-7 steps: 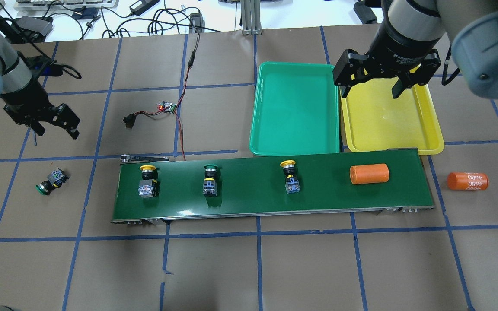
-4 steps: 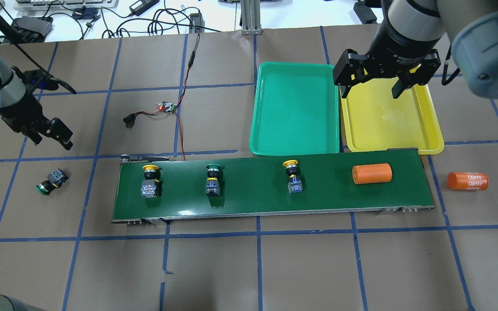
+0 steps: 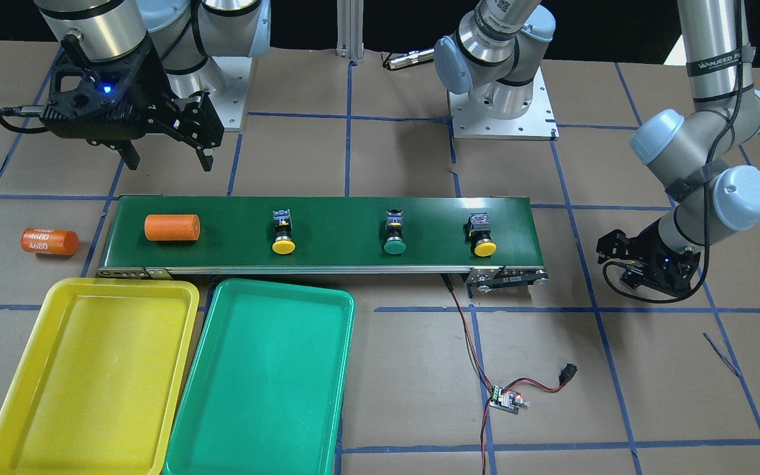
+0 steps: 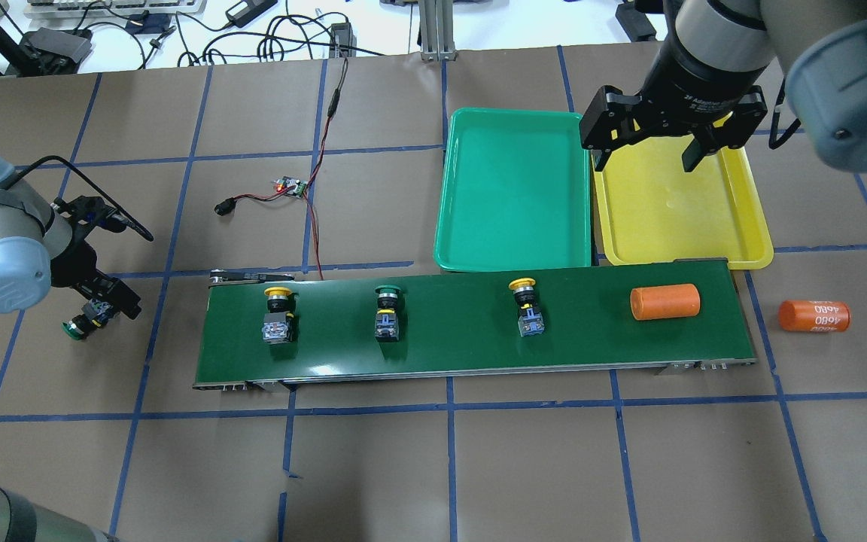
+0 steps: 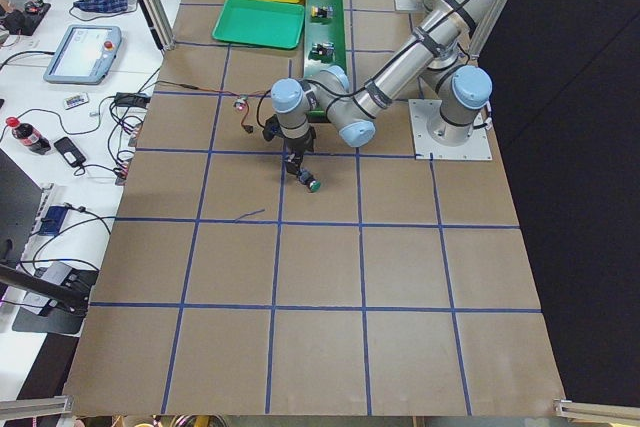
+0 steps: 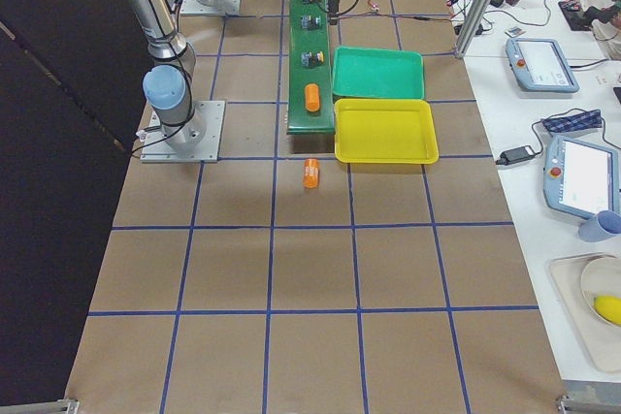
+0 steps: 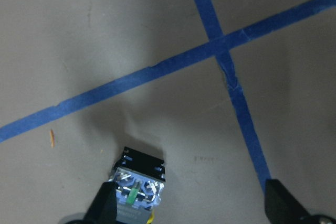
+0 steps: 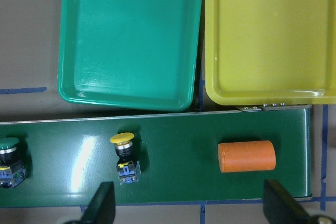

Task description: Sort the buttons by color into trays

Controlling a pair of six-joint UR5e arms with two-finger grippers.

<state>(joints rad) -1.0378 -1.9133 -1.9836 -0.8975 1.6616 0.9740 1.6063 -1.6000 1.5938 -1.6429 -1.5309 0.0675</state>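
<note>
Though seemingly apart, orange cylinder (image 4: 664,302) near yellow button (image 4: 526,307).

Robotics lab: a robot arm's base plate (image 3: 535,122) is bolted to a paper-covered table (image 4: 373,474) marked with a blue tape grid (image 4: 451,467); overhead, loose cables (image 4: 283,34) at eleven o'clock; from the right side, teach pendants (image 6: 541,63) at two o'clock

Three buttons lie on their sides along the belt (image 4: 463,342), caps toward the trays: first yellow button (image 4: 278,316), middle green button (image 4: 387,316), second yellow button (image 4: 527,309). The other green button (image 4: 81,324) lies on the table (image 4: 373,467). The green tray (image 4: 512,188) and yellow tray (image 4: 674,214) sit side by side.
</note>
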